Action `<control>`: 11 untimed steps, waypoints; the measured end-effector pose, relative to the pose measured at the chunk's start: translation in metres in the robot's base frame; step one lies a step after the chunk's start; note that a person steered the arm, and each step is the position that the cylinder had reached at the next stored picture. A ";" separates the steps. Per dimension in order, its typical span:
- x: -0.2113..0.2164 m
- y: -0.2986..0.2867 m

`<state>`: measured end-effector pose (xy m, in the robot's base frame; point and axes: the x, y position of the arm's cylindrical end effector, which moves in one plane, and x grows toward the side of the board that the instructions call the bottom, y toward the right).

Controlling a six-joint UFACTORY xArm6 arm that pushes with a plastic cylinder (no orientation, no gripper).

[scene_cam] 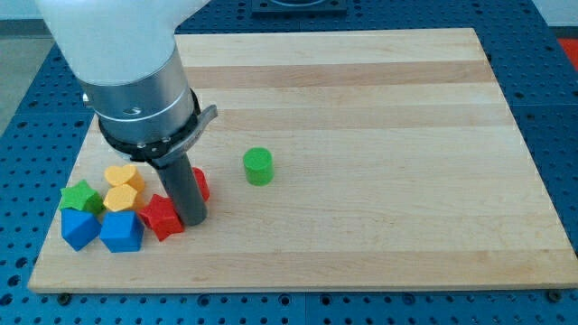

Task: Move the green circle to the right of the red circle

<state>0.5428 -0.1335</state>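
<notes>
The green circle [257, 166] stands alone on the wooden board [379, 135], left of the middle. The red circle [200, 183] is to its left, mostly hidden behind my rod; only its right edge shows. My tip [193, 218] rests on the board just below the red circle and right beside a red star block [162, 217]. The tip is about a block's width left of and below the green circle, not touching it.
A cluster of blocks lies at the board's lower left: a yellow heart [120, 175], a yellow hexagon [122, 199], a green star [81, 196], and two blue blocks [79, 228] [121, 232]. The arm's wide body looms over the upper left.
</notes>
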 end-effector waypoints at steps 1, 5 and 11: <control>0.000 0.001; -0.086 0.112; -0.055 0.036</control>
